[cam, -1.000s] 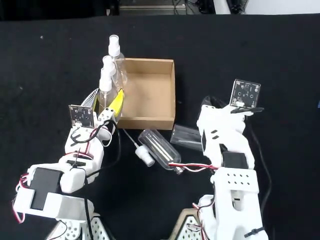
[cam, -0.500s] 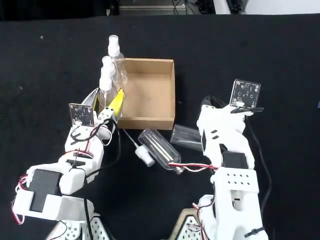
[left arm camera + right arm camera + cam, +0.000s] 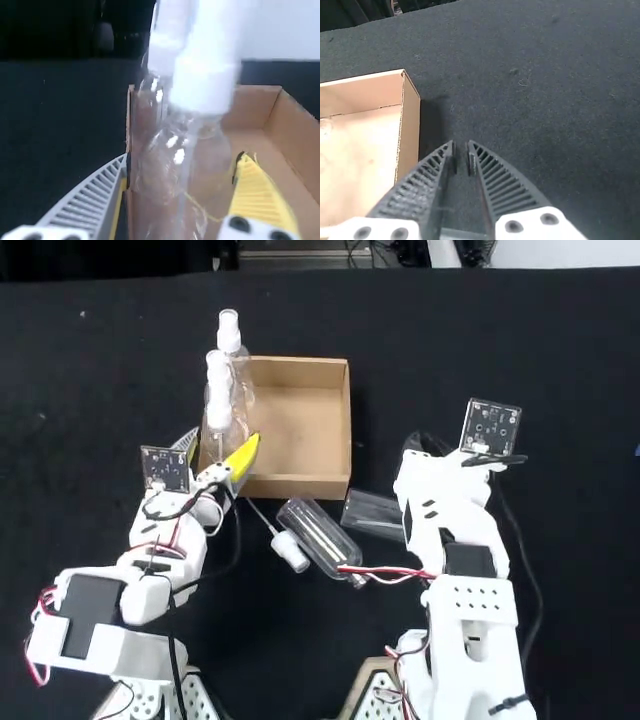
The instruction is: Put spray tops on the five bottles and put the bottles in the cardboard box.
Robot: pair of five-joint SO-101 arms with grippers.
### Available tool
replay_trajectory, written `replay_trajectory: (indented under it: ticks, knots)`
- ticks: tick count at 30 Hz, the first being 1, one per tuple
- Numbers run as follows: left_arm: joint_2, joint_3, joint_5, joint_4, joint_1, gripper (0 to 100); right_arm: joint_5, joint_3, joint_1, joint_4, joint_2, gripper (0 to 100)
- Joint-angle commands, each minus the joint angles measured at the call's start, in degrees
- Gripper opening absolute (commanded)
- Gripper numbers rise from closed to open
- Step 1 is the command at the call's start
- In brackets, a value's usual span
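Note:
My left gripper (image 3: pixel 225 436) is opening around a clear bottle (image 3: pixel 222 418) with a white spray top, upright at the left wall of the cardboard box (image 3: pixel 300 363). In the left wrist view that bottle (image 3: pixel 180 160) stands between the grey and yellow fingers of the gripper (image 3: pixel 182 159), with the box (image 3: pixel 280 115) behind it. A second topped bottle (image 3: pixel 234 358) stands just beyond, inside the box's left wall. A bottle (image 3: pixel 318 537) without a top and a loose spray top lie on the table in front of the box. My right gripper (image 3: pixel 461 150) is shut and holds nothing, over the black table right of the box (image 3: pixel 410 115).
A clear bottle without a top (image 3: pixel 372 514) lies beside the right arm (image 3: pixel 445 515), close to the box's front right corner. Black cloth covers the table (image 3: pixel 520 350). Red and white wires (image 3: pixel 385 573) run from the right arm past the lying bottle.
My left gripper has opened wider around the bottle at the box's left wall. The right arm has not moved.

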Motion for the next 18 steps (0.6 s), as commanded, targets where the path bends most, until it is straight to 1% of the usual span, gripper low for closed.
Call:
replay_trajectory:
  ticks: [1, 10, 16, 18]
  knots:
    - [-0.62, -0.92, 0.53, 0.44, -0.66, 33, 0.53, -0.48, 1.41, -1.67, -0.75, 2.9]
    - [-2.55, -0.75, 0.35, 0.35, -0.66, 33, 0.53, -0.48, 1.41, -1.67, -0.75, 2.9]
    - [-13.98, 5.05, 0.35, 0.97, -0.22, 32, 0.53, -0.48, 1.23, -1.67, -0.75, 2.9]
    - [-18.55, 6.37, 0.26, 5.1, -0.48, 32, 0.53, -0.48, 1.23, -1.67, -0.75, 2.9]
